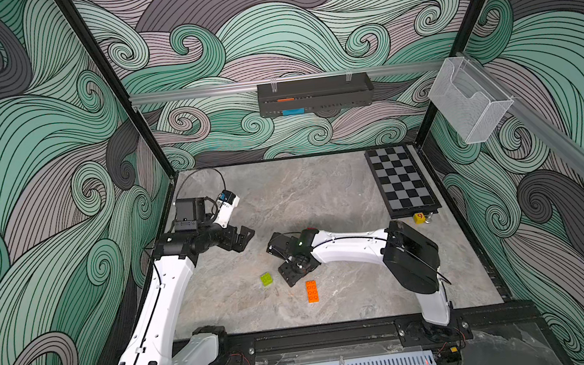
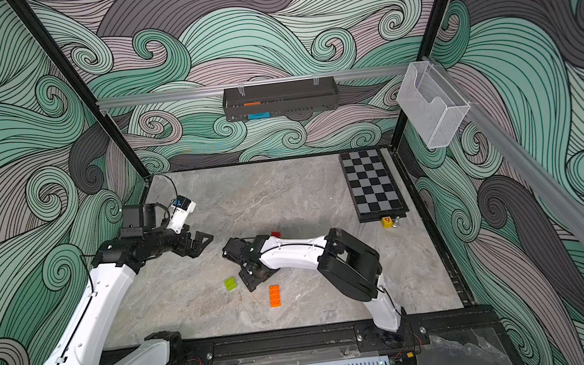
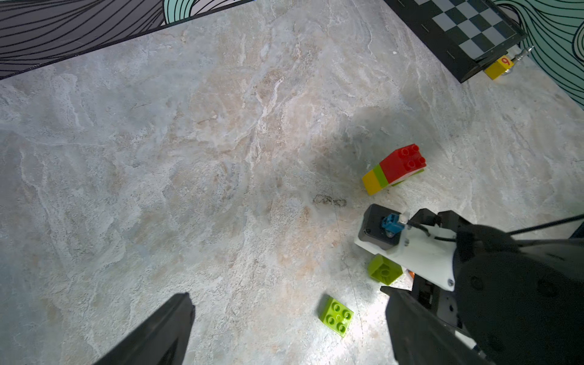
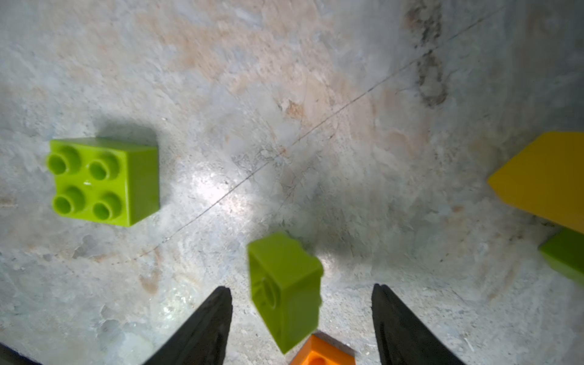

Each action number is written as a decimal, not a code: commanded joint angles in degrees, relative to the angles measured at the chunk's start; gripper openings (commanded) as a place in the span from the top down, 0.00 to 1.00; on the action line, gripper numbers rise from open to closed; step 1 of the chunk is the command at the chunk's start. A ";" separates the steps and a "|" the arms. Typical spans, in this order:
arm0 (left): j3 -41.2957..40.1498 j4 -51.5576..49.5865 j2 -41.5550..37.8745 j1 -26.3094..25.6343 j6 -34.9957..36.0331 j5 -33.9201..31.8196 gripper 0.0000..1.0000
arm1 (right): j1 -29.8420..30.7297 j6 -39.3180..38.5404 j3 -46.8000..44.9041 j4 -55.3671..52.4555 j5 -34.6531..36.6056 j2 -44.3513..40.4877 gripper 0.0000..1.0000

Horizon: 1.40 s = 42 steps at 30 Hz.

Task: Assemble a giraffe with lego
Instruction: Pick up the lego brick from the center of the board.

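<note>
Your right gripper [image 4: 300, 287] is low over the table [image 1: 322, 195], near its middle. Its fingers [image 4: 218, 319] stand partly open, one either side of a tipped brick [image 4: 284, 290], lime green, with its hollow underside turned sideways. A gap shows at each finger, so nothing is gripped.

The orange brick [image 1: 311, 291] lies flat, studs up, just beside that gripper on the side toward the arm bases. In the right wrist view its end meets the tipped brick; whether they touch cannot be told.

A green brick [image 1: 266, 279] sits studs up, apart from both, toward the left arm.

The giraffe [image 3: 395, 169], part-built, lies on its side beyond the right wrist, with red, green and yellow bricks joined. In both top views only a red corner of it shows behind the arm.

Your left gripper [image 1: 244, 238] hangs above the table, well apart from every brick, fingers spread wide and empty.
</note>
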 commanded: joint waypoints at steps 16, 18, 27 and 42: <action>-0.26 1.36 -1.03 0.43 -0.77 1.15 0.01 | 0.43 -1.35 4.40 -3.58 1.99 2.66 0.32; -0.36 1.38 -1.11 0.43 -0.69 1.32 0.01 | 0.43 -1.26 4.64 -3.70 2.17 3.03 0.35; -0.53 1.10 -1.29 0.43 -0.43 1.72 0.01 | 0.12 -1.88 6.12 -3.72 2.53 5.72 0.49; 3.38 0.09 0.35 -2.32 4.44 0.67 0.01 | -3.11 0.00 3.51 -3.89 -6.59 -5.61 0.75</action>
